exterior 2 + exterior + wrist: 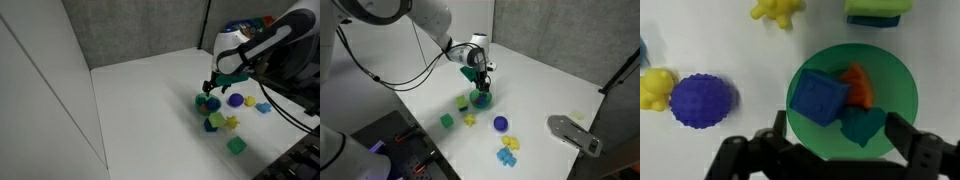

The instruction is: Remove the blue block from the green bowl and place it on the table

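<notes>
Hand: open wide, poised over the green bowl
Blue block: in the bowl, toward 9 o'clock, tilted
Approach: shift toward 9 o'clock, descend — pinch flat faces, avoiding the orange piece at its 3 o'clock

In the wrist view the blue block is dark blue, the green bowl bright green, and the two pieces with the block are orange and teal. The bench is plain white. The knobbly ball is violet-blue, the lumpy figure yellow and the tool black.
</notes>
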`<state>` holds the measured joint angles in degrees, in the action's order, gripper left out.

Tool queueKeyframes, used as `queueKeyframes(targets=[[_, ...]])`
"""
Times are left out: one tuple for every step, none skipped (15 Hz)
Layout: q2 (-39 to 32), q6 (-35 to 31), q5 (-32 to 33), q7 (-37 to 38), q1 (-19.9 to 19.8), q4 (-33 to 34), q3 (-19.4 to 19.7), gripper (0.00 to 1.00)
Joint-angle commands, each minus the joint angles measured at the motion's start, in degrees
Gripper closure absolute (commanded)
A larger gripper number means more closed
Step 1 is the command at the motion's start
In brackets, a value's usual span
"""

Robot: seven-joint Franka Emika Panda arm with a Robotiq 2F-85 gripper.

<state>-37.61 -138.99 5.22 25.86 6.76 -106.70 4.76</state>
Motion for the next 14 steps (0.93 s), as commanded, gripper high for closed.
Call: queueKeyframes(targets=[[-2.63, -2.52, 0.43, 2.12, 2.08, 0.80, 2.45, 0.00], [-3.35, -2.95, 0.73, 2.79, 2.74, 0.91, 3.25, 0.00], [-4.01, -3.02, 0.61, 3.01, 3.07, 1.09, 3.62, 0.00], [-4.62, -3.09, 0.63, 3.30, 3.52, 1.26, 4.07, 0.00], [-5.18, -3.13, 0.67, 3.42, 3.92, 1.38, 4.40, 0.02], [-5.65, -3.24, 0.86, 3.80, 4.45, 1.49, 4.86, 0.27], [-6.11, -3.25, 0.94, 4.06, 4.86, 1.62, 5.21, 0.27], [-6.54, -3.31, 1.05, 4.26, 5.29, 1.74, 5.57, 0.28], [-6.84, -3.35, 1.06, 4.35, 5.63, 1.83, 5.85, 0.36], [-7.12, -3.46, 1.16, 4.46, 6.02, 1.90, 6.18, 0.44], [-7.35, -3.64, 1.16, 4.54, 6.31, 1.93, 6.39, 0.54], [-7.50, -3.93, 1.28, 4.69, 6.68, 1.96, 6.67, 0.61], [-7.54, -4.41, 1.47, 4.76, 7.01, 1.89, 6.93, 0.69], [-7.49, -4.76, 1.61, 4.85, 7.33, 1.80, 7.16, 0.78]])
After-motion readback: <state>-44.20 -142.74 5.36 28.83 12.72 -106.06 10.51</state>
